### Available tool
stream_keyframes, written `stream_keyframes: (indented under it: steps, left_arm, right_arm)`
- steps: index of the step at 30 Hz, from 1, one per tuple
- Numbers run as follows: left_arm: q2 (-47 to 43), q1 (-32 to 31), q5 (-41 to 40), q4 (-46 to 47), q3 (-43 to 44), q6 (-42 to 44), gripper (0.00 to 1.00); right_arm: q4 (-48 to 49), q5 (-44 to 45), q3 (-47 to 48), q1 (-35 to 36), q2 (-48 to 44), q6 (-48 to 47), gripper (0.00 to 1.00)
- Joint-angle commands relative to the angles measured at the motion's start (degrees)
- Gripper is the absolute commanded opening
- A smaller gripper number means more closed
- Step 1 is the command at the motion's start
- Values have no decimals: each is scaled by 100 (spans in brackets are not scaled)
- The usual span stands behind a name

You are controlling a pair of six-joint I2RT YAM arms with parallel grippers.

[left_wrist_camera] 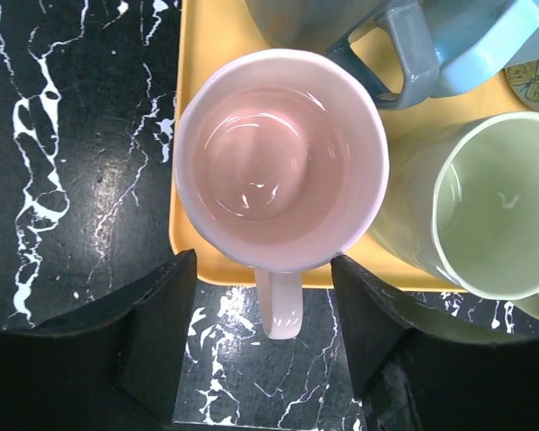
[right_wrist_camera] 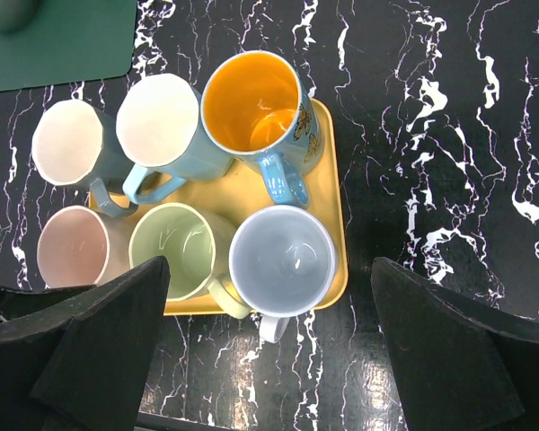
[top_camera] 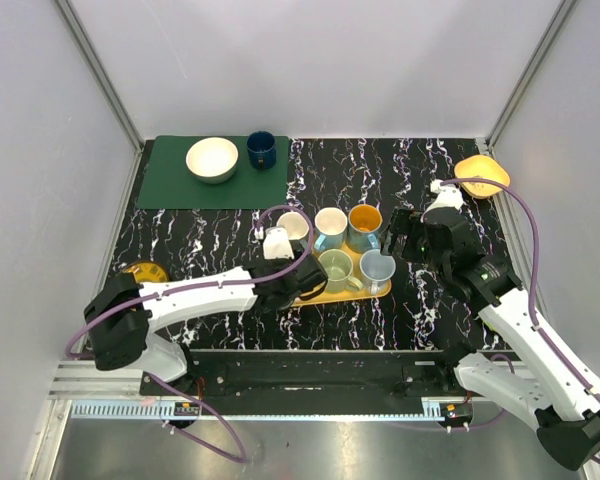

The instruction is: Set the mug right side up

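Several mugs stand on a yellow tray (top_camera: 332, 295), all with their mouths up. In the left wrist view a pink mug (left_wrist_camera: 278, 162) stands upright at the tray's front left corner, its handle (left_wrist_camera: 283, 305) pointing out over the table. My left gripper (left_wrist_camera: 268, 337) is open and empty, one finger on each side of that handle without touching it; in the top view it (top_camera: 305, 278) hides the pink mug. My right gripper (right_wrist_camera: 268, 346) is open and empty, high up just to the right of the tray; it also shows in the top view (top_camera: 405, 240).
A green mat (top_camera: 170, 185) at the back left holds a white bowl (top_camera: 212, 159) and a dark blue cup (top_camera: 261, 149). A yellow bowl (top_camera: 481, 175) sits at the back right. A small yellow object (top_camera: 145, 271) lies by the left arm. White walls enclose the table.
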Motion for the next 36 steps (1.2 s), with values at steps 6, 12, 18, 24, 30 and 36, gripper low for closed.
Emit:
stream_keyframes:
  steps: [6,12,18,24,30,36]
  left_arm:
    - [327,119,341,335,137,352,60]
    - [318,163,394,449,31,405,61]
    - [380,198,438,520,5,422,51]
    - [423,242,543,555,-74,405,40]
    - [388,251,552,581,-92,422,25]
    - [266,269,570,581,-162,396,0]
  right_arm:
    - [184,-107,-40,81,-64,28,100]
    - [254,-107,-137,72,-82,45,100]
    - [254,-107,-137,90,-65,28,100]
    - [254,-90,-163,90,-82,37,100]
    - [245,-90,-190,90,-82,37,100]
    - [245,-116,-181,90,-82,46,100]
